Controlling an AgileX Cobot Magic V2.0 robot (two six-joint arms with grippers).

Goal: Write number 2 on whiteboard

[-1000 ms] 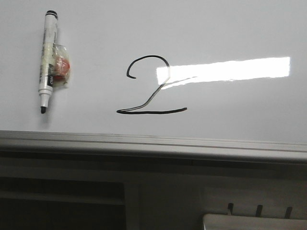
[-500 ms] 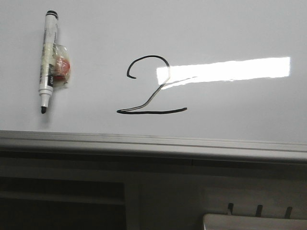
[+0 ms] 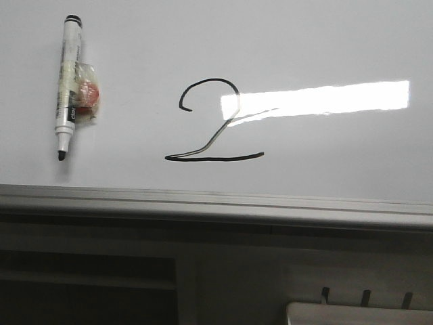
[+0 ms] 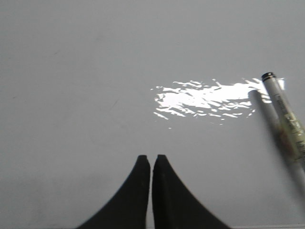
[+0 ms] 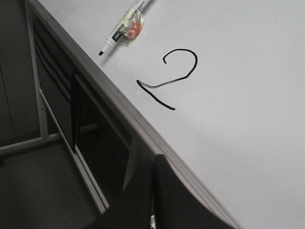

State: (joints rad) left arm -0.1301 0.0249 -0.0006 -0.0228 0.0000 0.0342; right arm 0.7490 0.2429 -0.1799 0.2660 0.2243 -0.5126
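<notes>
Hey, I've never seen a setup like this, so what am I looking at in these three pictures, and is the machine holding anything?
This is a two-armed robot working over a whiteboard that lies flat like a table. The front picture comes from a camera looking forward over the board. The other two come from cameras on the robot's wrists, so the dark pointed shapes at the bottom are its own fingers. The left gripper and the right gripper are both shut and hold nothing. On the board is a hand-drawn number 2 in black ink. To its left lies an uncapped marker with something small and orange taped or wrapped against it. The bright bar is a light reflection. The grey metal edge borders the board.
</notes>
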